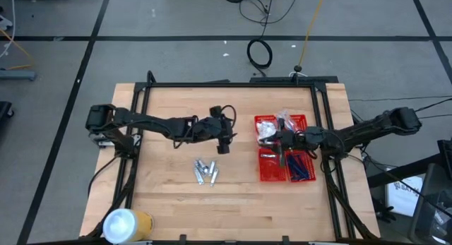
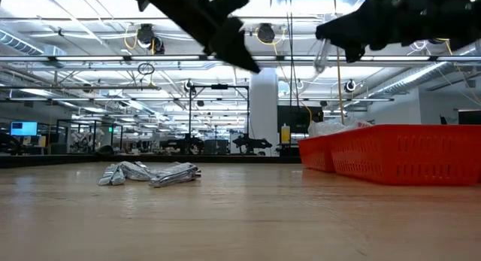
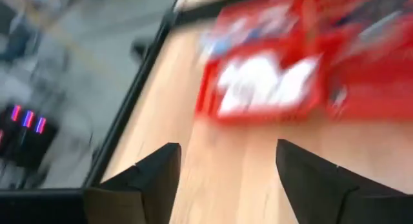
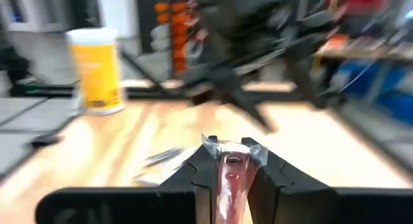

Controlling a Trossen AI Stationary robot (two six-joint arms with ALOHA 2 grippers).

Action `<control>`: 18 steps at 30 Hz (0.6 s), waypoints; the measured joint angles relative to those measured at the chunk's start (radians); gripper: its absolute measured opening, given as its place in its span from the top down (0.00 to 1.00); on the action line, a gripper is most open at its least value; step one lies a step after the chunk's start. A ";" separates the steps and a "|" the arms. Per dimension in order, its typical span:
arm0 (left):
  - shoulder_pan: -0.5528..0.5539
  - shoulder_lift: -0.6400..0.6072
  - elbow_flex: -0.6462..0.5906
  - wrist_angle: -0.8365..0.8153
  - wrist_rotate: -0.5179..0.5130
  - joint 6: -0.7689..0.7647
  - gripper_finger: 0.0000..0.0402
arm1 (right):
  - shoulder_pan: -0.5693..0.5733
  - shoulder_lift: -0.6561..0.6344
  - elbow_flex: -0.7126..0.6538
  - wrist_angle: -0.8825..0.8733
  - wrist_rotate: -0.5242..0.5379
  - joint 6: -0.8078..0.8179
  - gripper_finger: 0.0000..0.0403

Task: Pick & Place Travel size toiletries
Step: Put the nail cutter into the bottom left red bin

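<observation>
Several silver-grey tubes (image 1: 205, 171) lie in a loose pile on the table, also in the low view (image 2: 150, 173). My left gripper (image 1: 224, 138) is open and empty, raised above the table just beyond the pile; its fingers stand apart in the left wrist view (image 3: 226, 153). My right gripper (image 1: 264, 141) is over the left side of the red basket (image 1: 281, 176), shut on a small silvery packet (image 4: 227, 150). White crinkly packets (image 1: 267, 125) and blue-handled items (image 1: 300, 167) lie in the basket. My right gripper pinches the small silvery packet between its two fingers, with the packet's crinkled end (image 4: 213, 143) sticking out past the fingertips. The fingers point toward the table's left. The packet is lifted clear above the basket (image 2: 322, 56).
A large white-and-yellow roll (image 1: 126, 224) stands at the table's near left corner, also in the right wrist view (image 4: 97, 69). The red basket (image 2: 398, 152) sits at the table's right side. Bare wood lies between the pile and the basket.
</observation>
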 joint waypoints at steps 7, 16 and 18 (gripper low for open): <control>0.054 0.022 -0.038 -0.335 -0.059 -0.252 0.35 | 0.142 -0.023 0.136 -0.468 0.014 0.210 0.91; 0.105 0.040 -0.114 -0.352 -0.058 -0.382 0.42 | 0.201 0.082 0.147 -0.758 0.003 0.526 0.91; 0.109 0.040 -0.114 -0.334 -0.058 -0.382 0.43 | 0.201 0.090 0.146 -0.775 -0.021 0.555 0.91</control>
